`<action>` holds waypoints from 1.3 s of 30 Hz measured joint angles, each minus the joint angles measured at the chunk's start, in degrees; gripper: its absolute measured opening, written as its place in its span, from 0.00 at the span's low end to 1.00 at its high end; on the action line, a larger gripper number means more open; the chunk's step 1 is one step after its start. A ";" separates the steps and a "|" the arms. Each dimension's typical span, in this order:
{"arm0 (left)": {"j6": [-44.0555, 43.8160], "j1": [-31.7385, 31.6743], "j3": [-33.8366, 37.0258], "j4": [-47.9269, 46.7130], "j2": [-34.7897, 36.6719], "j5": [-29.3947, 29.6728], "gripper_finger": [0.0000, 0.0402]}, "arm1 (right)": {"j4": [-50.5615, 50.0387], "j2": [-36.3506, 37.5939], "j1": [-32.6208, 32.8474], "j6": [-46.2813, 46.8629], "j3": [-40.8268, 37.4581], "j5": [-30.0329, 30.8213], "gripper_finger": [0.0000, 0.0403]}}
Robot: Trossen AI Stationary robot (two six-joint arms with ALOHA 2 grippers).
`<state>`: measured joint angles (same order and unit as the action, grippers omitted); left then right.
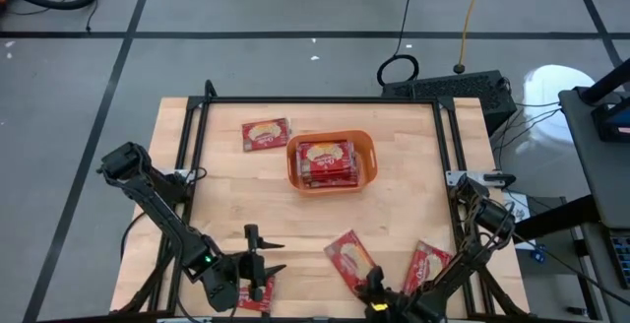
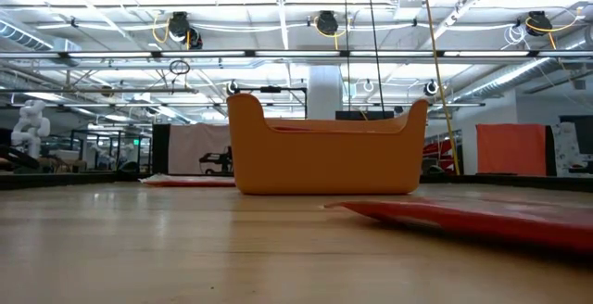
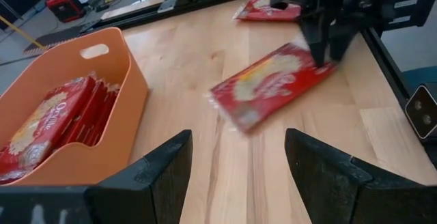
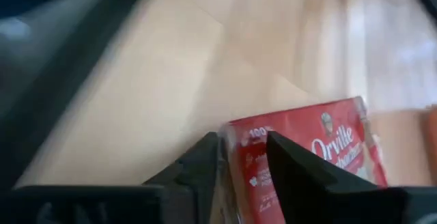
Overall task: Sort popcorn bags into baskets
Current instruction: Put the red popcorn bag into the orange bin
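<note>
At the centre of your wooden table (image 1: 226, 205) sits the orange bin (image 1: 365, 149), with red popcorn bags (image 1: 326, 161) stacked inside it. At about ten o'clock from the bin, one packet (image 1: 265, 134) lies flat on the wood, just beside the bin's rim but apart from it. At six o'clock, near the table's edge, another packet (image 1: 350, 258) lies tilted, and your right gripper (image 1: 374, 286) meets its near end. A further packet (image 1: 427, 264) lies at five o'clock beside the right arm. Your left gripper (image 1: 258, 264) sits at seven o'clock, fingers spread, over one more packet (image 1: 256, 301).
</note>
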<state>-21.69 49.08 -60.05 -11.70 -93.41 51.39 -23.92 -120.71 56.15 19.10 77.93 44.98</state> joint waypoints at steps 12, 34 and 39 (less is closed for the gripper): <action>-0.87 -1.97 0.00 1.62 0.00 -0.13 0.59 | 0.49 -0.01 -1.29 -0.50 -0.10 1.37 0.04; -0.85 -2.21 0.00 1.62 -0.02 -0.13 0.59 | 3.71 -0.06 -4.75 0.40 -0.09 -1.63 0.42; -0.85 -2.19 0.00 1.55 -0.02 -0.13 0.59 | 2.50 0.16 -6.09 0.43 0.07 -4.48 0.33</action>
<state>-22.54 46.89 -60.05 -10.15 -93.43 51.27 -21.42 -120.55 50.06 19.52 78.00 40.50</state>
